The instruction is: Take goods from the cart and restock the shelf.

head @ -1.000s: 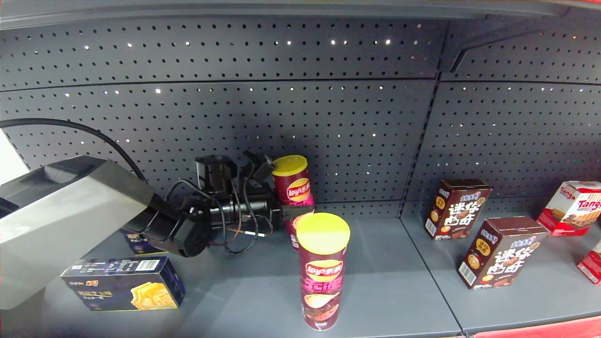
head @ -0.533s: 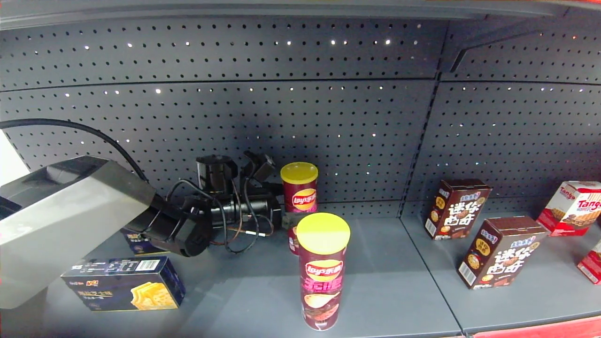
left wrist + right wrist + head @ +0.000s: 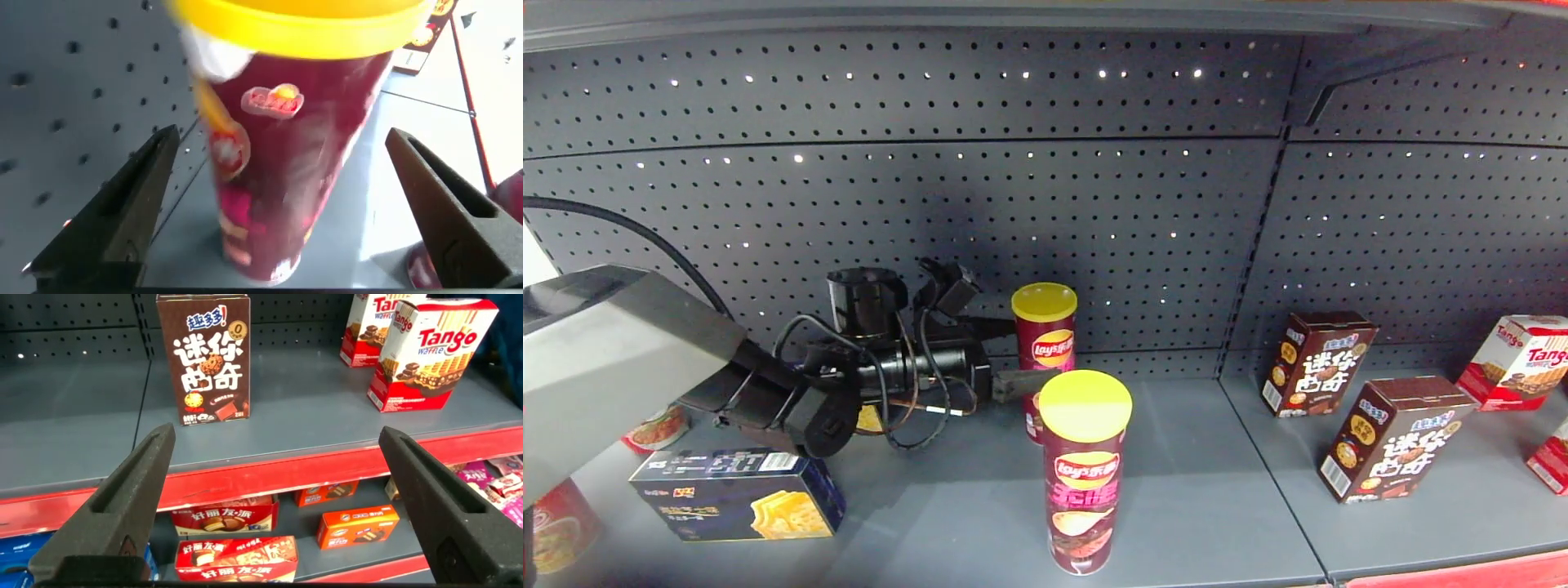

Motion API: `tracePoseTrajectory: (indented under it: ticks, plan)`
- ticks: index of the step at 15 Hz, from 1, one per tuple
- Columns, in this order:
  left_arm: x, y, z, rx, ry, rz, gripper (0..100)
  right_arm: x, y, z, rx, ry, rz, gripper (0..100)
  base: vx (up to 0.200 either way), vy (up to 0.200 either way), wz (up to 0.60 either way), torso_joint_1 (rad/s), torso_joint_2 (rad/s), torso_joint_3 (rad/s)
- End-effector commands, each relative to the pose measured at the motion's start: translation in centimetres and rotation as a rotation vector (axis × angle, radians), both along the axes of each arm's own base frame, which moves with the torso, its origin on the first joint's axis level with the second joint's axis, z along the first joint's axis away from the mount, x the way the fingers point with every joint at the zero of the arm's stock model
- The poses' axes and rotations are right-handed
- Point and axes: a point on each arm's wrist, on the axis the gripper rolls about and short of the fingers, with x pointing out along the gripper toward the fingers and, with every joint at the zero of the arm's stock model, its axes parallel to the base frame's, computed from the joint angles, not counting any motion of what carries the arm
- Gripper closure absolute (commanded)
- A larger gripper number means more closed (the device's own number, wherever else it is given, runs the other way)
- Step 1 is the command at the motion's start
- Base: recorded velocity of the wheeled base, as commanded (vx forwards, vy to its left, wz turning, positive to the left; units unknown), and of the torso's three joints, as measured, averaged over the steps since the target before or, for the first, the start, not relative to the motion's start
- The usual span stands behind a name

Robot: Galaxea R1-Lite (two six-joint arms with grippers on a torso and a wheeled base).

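Presently, shelf stock and tooling, listed front to back.

Item 1. Front chip can (image 3: 1085,482): upright, yellow lid, near the front edge of the shelf (image 3: 1217,498), about mid-bay.

Item 2. Blue cracker box (image 3: 739,492): lying on its long side toward the robot's left, beneath the left arm.

Item 3. Right gripper (image 3: 274,514): jaws spread wide, nothing between them. It is held out in front of the shelf, facing a brown biscuit box (image 3: 204,355) and red wafer boxes (image 3: 429,347).

Item 4. Left gripper (image 3: 274,220): jaws spread wide, one finger on each side of item 5, with a gap on both sides and no contact.

Item 5. Rear chip can (image 3: 1045,343): the goods in hand. It stands upright on the shelf, directly behind item 1 and close to the pegboard back (image 3: 1094,204).

Step, as judged: placement of the rear chip can looks complete and the grip is off. The next move calls for drawing the left gripper straight back along its fingers, level, before any sideways swing, then a return to the cart.

Hazards: the nearer finger lies just beside the front chip can's lid, so a forward sweep could topple either can. The blue cracker box sits under the arm's likely path. The brown boxes in the right-hand bay stand well apart and obstruct nothing.
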Motion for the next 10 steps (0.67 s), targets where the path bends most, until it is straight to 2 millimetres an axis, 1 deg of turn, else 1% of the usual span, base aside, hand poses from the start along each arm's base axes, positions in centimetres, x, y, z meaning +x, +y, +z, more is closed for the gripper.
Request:
tracePoseTrajectory:
  ticks: [1,3,4,5,8,9,10]
  plan:
    - [-1.5,1.1,1.5,-0.007,-0.022,0.017,0,0.0,0.0,0.0,0.000,0.001,0.001,0,0.000,0.000,0.00,0.000,0.00,0.000]
    - [-2.8,2.1,2.5,-0.009,-0.032,0.034,0,0.0,0.0,0.0,-0.002,0.001,-0.001,0,0.000,0.000,0.00,0.000,0.00,0.000]
    - [-3.2,2.2,2.9,-0.011,-0.038,0.035,0,0.0,0.0,0.0,-0.002,0.001,-0.001,0,0.000,0.000,0.00,0.000,0.00,0.000]
    - [-3.8,2.9,3.6,-0.014,-0.050,0.049,0,0.0,0.0,0.0,-0.002,0.001,-0.001,0,0.000,0.000,0.00,0.000,0.00,0.000]
    - [-4.9,4.6,4.2,-0.012,-0.058,0.091,0,0.0,0.0,0.0,-0.002,0.001,-0.001,0,0.000,0.000,0.00,0.000,0.00,0.000]
    - [-5.7,5.5,4.6,-0.013,-0.061,0.115,0,0.0,0.0,0.0,-0.002,0.001,-0.001,0,0.000,0.000,0.00,0.000,0.00,0.000]
    - [-6.3,6.0,5.1,-0.017,-0.069,0.127,0,0.0,0.0,0.0,-0.002,0.001,-0.001,0,0.000,0.000,0.00,0.000,0.00,0.000]
